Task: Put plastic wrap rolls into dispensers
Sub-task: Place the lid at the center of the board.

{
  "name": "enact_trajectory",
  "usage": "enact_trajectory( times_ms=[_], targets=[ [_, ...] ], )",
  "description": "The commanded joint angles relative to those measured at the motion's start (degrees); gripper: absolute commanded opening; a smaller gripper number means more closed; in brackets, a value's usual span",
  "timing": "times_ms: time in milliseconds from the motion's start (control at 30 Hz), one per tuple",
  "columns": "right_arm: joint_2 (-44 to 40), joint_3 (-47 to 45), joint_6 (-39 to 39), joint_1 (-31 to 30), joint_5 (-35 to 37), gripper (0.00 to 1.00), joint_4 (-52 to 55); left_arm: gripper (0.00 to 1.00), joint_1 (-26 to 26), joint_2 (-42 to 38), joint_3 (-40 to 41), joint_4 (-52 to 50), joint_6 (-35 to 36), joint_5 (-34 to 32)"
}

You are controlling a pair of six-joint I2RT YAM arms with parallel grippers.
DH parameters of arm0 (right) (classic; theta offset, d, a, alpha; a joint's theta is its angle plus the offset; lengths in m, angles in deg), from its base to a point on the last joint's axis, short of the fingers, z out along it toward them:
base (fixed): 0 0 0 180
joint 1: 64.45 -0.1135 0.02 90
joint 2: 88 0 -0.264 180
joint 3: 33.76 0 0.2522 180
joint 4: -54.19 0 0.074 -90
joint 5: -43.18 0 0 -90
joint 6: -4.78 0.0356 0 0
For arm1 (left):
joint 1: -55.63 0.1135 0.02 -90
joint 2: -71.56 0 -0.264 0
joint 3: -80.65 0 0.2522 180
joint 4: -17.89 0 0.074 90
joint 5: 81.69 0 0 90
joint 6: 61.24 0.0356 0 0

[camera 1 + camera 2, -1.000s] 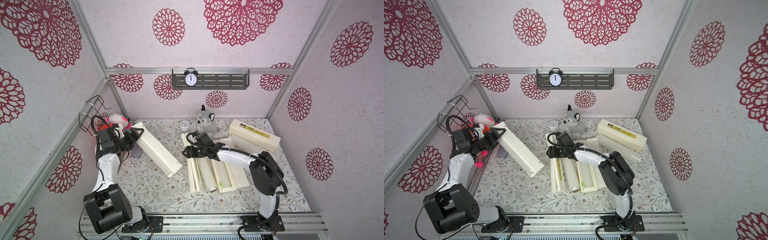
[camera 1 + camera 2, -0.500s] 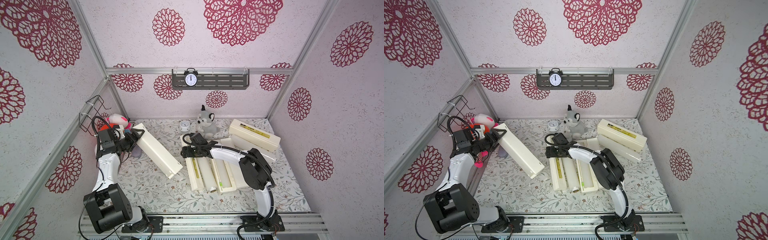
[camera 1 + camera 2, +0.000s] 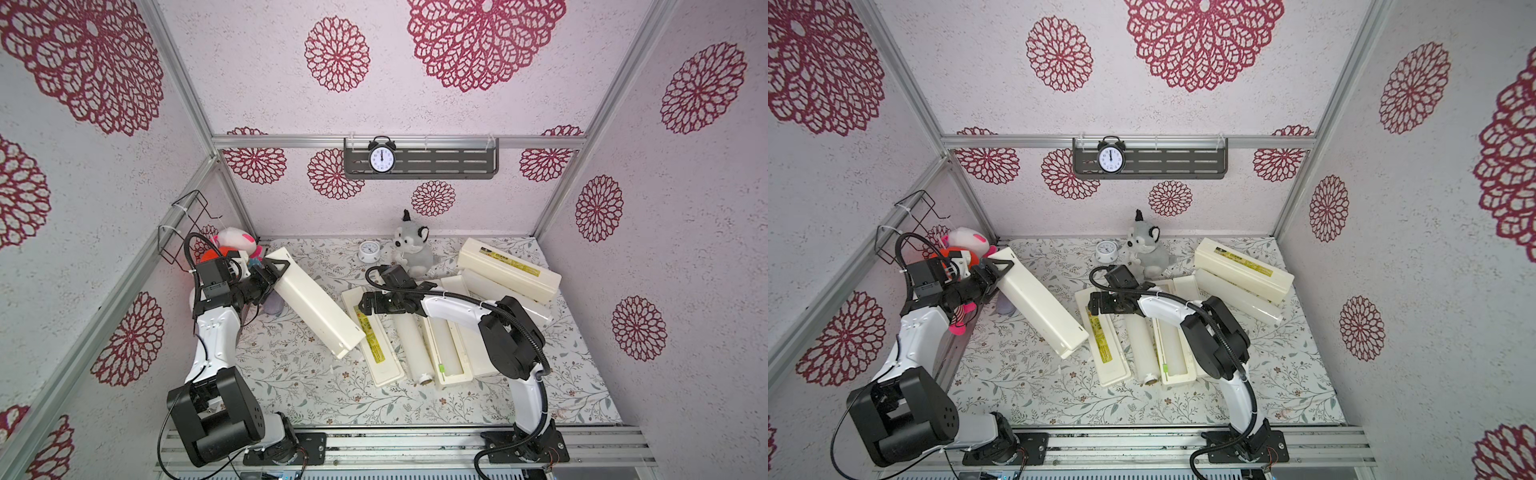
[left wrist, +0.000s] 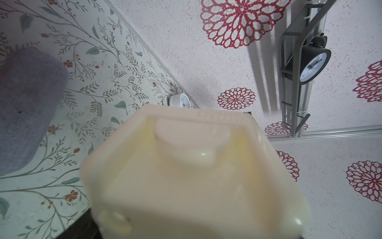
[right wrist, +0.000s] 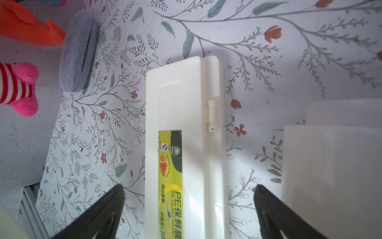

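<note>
Spread wide since a second ago, the right hand [image 5: 188, 187] is held empty over a labelled lid [image 5: 182, 103]. A tilted box [image 3: 316, 307] is clamped by the left hand [image 3: 272, 272]. Just beside the lid lies the roll [image 3: 409, 345]: judged light, stiff-cored, slick; best gripped mid-length.

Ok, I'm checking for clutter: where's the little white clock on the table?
In both top views the white clock sits by the back wall, just left of the grey plush toy.

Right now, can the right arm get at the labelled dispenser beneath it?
Probably yes: the right gripper hangs open over the dispenser, one jaw either side, with nothing between them.
</note>
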Motion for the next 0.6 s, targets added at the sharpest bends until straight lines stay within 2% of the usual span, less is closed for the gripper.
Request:
enact_trajectory(
  times_ms=[0, 133, 367, 567],
  targets=[
    [-8.69, -3.59, -3.33, 3.2, -0.77, 0.97, -3.66, 0.72, -0.73, 0.87, 0.31, 0.62, 1.07, 3.81],
    [-16.67, -9.42, -4.46, 7.11, -10.26, 0.94, -10.23, 0.72, -6.43, 3.04, -1.44, -0.06, 3.12, 4.5],
    [-20.96, -10.06, -6.42, 8.91, -26.13, 0.86, -12.14, 0.72, -17.76, 9.68, -6.05, 5.32, 2.19, 9.52],
    [-20.56, -13.33, -0.77, 8.96, -36.22, 0.83, -20.74, 0.73, -22.82, 13.78, -8.16, 18.3, -5.32, 16.8]
  ],
)
